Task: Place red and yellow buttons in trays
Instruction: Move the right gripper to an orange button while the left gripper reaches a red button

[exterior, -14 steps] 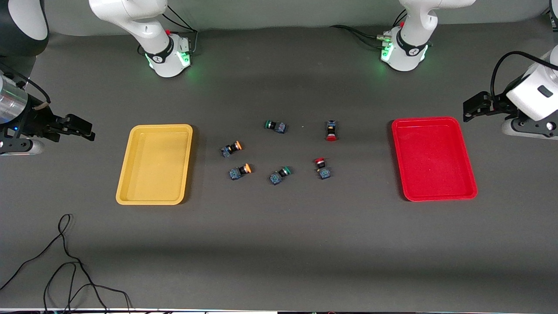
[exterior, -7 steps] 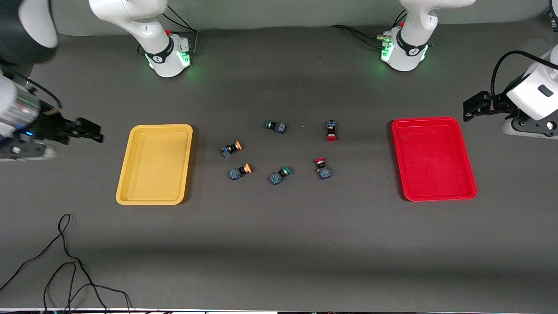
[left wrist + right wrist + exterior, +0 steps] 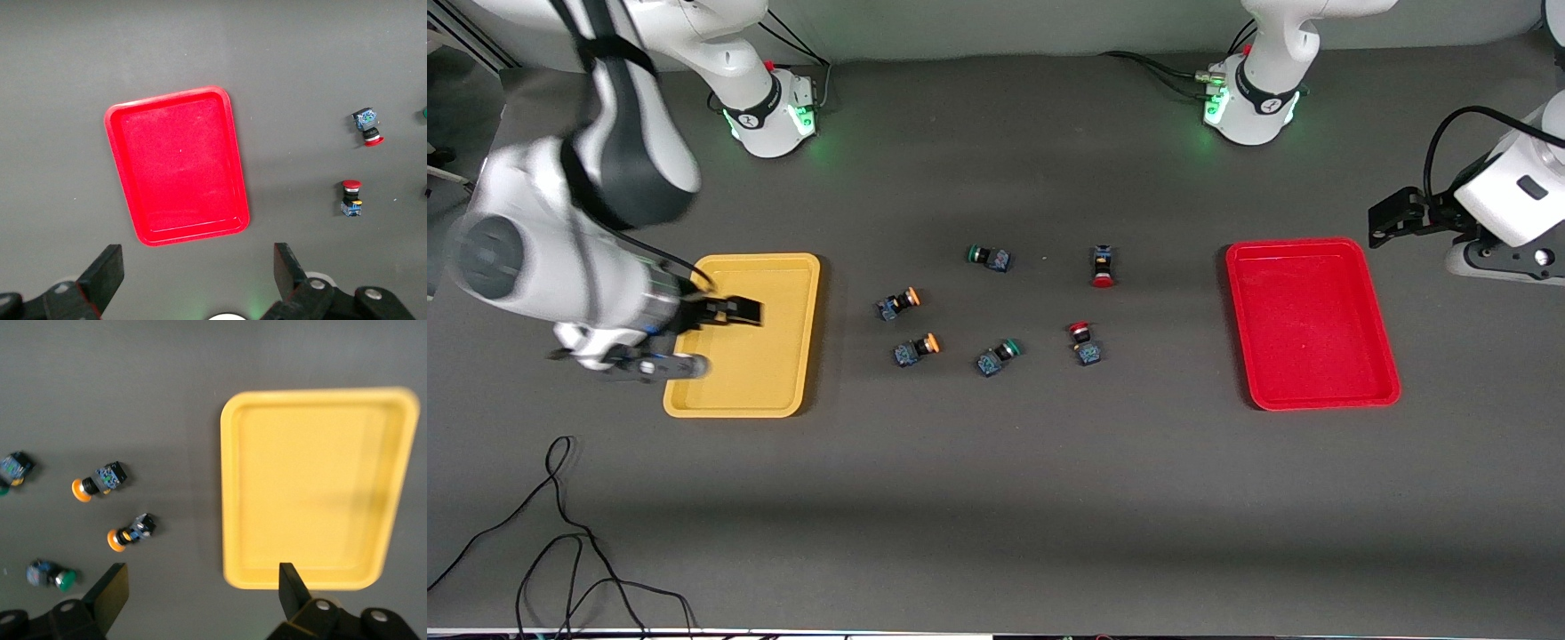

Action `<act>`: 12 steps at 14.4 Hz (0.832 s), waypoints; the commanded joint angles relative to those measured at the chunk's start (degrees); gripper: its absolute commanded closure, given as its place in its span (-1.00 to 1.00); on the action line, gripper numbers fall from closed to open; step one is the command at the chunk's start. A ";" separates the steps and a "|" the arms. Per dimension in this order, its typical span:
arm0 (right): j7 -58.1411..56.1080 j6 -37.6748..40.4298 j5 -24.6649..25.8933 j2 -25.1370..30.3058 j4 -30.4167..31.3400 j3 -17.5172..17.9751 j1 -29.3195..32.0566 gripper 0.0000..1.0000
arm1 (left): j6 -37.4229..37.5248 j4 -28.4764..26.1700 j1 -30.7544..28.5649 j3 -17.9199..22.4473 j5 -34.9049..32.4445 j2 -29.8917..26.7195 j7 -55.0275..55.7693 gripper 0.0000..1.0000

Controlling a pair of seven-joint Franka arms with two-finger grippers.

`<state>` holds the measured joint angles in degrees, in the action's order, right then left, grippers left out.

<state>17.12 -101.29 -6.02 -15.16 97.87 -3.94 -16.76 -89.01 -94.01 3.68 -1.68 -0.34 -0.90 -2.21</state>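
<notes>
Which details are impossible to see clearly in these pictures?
- Front view: part of the yellow tray is hidden under the right claw and its motion-blurred arm.
- Front view: markings on the buttons, such as the red one, are too small.
- Left wrist view: the left claw is cut off by the frame edge.

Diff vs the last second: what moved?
Only the right gripper: it swung in from the table's edge at the right arm's end to over the shallow yellow plastic tray, fingers open, holding nothing. The left gripper, the six small push-button switches and the red tray stayed put.
</notes>
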 commanded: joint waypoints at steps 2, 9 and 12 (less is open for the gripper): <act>16.25 -11.08 -0.66 -2.24 7.47 -0.37 -6.17 -1.00 | -9.24 -16.18 4.91 -0.25 0.25 -9.64 6.76 -1.00; 33.66 -25.17 -2.14 -2.77 21.12 -0.28 -10.57 -1.00 | -21.70 -25.06 26.08 -0.52 0.42 -8.25 32.40 -1.00; 38.58 -29.64 -7.77 -3.82 24.20 -0.37 -13.30 -1.00 | -25.60 -27.01 33.56 -0.61 0.25 -5.70 40.51 -1.00</act>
<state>51.01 -127.32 -10.61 -19.55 119.13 -3.82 -27.89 -112.29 -119.26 33.18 -3.32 0.13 -6.97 33.86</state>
